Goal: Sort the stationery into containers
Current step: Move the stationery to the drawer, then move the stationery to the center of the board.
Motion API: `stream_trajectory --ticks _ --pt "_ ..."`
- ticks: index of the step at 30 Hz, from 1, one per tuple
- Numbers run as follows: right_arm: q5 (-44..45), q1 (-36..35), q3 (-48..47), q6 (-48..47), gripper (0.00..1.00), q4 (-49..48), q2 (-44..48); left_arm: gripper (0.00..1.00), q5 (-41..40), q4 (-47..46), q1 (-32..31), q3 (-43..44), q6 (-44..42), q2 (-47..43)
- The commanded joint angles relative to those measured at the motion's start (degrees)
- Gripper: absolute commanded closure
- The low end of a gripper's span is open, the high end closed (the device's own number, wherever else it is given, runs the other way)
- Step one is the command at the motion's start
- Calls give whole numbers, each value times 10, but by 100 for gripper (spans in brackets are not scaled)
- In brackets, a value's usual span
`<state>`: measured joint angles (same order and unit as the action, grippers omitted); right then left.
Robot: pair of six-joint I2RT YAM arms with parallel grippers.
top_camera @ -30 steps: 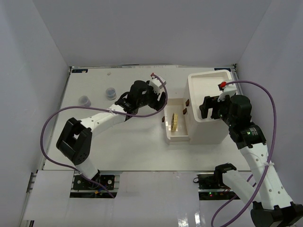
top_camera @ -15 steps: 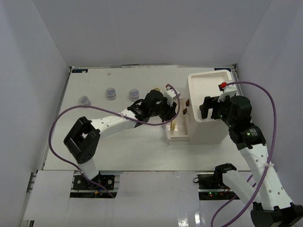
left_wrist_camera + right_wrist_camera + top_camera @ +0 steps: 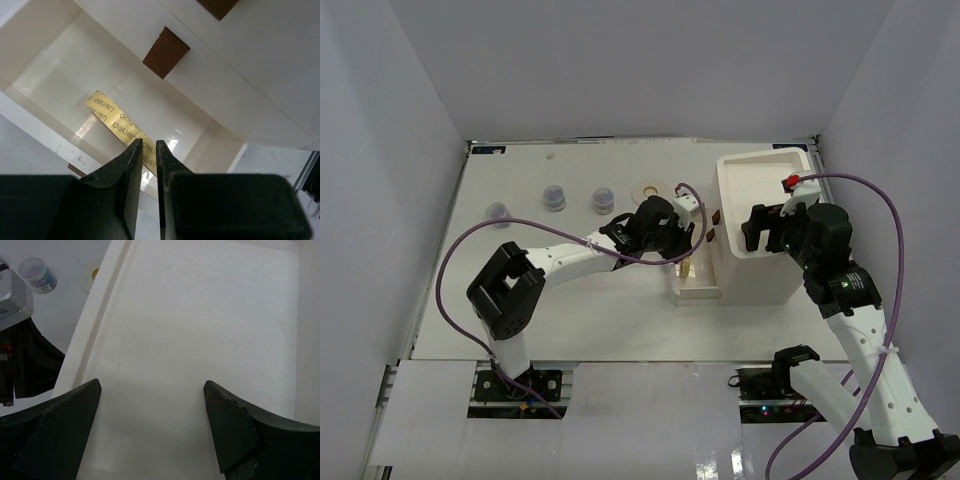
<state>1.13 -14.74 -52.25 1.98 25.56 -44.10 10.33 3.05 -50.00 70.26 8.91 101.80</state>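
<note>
The white organiser (image 3: 760,270) stands at the right with one lower drawer (image 3: 698,293) pulled out. My left gripper (image 3: 688,250) hovers over that drawer (image 3: 35,47), its jaws almost shut with only a thin slit and nothing between them (image 3: 148,142). A yellow strip printed "deli" (image 3: 117,122) lies in the drawer just beyond the tips. My right gripper (image 3: 757,232) hangs open over the bare tray top (image 3: 200,315), its jaws wide apart (image 3: 152,385). Three clear jars (image 3: 498,211) (image 3: 555,196) (image 3: 604,200) and the cream tape ring (image 3: 647,188) sit on the table. No pens show.
Brown handles (image 3: 717,215) (image 3: 166,46) mark the closed drawers above the open one. In the right wrist view a jar (image 3: 39,275) and the tape ring (image 3: 90,277) show past the tray's left rim. White walls close in the table.
My left arm swung right from the jars to the open drawer while its jaws closed. A third jar now stands beside the second, and the tape ring is uncovered. The right arm is still.
</note>
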Motion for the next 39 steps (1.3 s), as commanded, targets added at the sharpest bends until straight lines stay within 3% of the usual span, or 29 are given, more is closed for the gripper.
stream_trajectory --ticks 1,13,20,25,31,35,39 --pt "5 -1 13 5 10 12 4 73 -3 15 -5 21 16 1" --pt "1 -1 14 5 10 11 5 73 13 29 -9 46 36 46" --pt "4 -1 14 4 10 12 7 73 38 -16 -16 79 41 72" --pt "4 -1 16 4 10 11 8 72 -4 -25 -16 66 23 44" --pt "0 -1 15 5 10 8 7 58 -19 -65 -15 35 16 7" --pt "0 -1 17 5 10 9 9 54 -29 -71 -14 35 28 1" --pt "0 -1 16 4 10 10 10 49 -111 -44 12 31 65 -10"
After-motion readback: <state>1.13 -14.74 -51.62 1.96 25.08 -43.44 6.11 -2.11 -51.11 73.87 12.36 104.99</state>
